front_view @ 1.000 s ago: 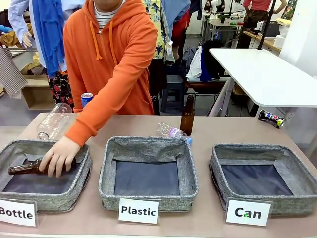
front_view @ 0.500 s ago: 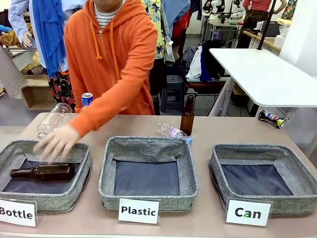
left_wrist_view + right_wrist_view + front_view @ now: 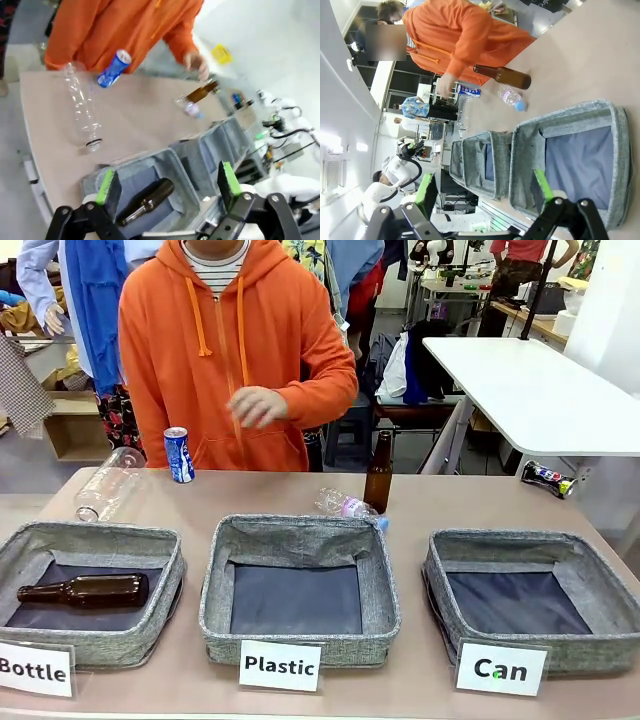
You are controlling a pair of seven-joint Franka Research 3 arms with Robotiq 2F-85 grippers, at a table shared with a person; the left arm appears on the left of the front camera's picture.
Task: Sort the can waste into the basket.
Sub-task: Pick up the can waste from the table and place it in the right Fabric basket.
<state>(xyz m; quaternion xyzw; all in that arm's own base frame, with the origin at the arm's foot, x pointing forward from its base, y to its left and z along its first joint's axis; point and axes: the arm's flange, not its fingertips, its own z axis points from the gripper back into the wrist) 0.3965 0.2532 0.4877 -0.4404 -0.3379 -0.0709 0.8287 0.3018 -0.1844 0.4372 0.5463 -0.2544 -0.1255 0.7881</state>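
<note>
Front view: a person in an orange hoodie (image 3: 235,350) stood at the far edge of the tabletop (image 3: 420,680), one hand (image 3: 258,405) raised at chest height, loosely open and holding nothing. The blue can (image 3: 179,455) stood upright near the far edge, toward the left, just beside a big clear bottle (image 3: 108,485) lying on its side. A crushed can (image 3: 548,478) lay by the far right corner. The basket (image 3: 440,580) behind the "Can" card (image 3: 500,668) sat at the near right, well apart from both cans. A brown bottle (image 3: 378,472) stood behind the middle basket (image 3: 215,590), with a small plastic bottle (image 3: 348,506) lying beside it. Another brown bottle (image 3: 85,590) lay in the left basket (image 3: 172,580).

Left wrist view: the left gripper (image 3: 167,182) was held short of the left basket with its fingers spread wide and nothing between them. The blue can (image 3: 114,67) stood beyond, by the far edge.

Right wrist view: the right gripper (image 3: 484,187) was likewise spread and held nothing, short of the "Can" basket (image 3: 620,150).
</note>
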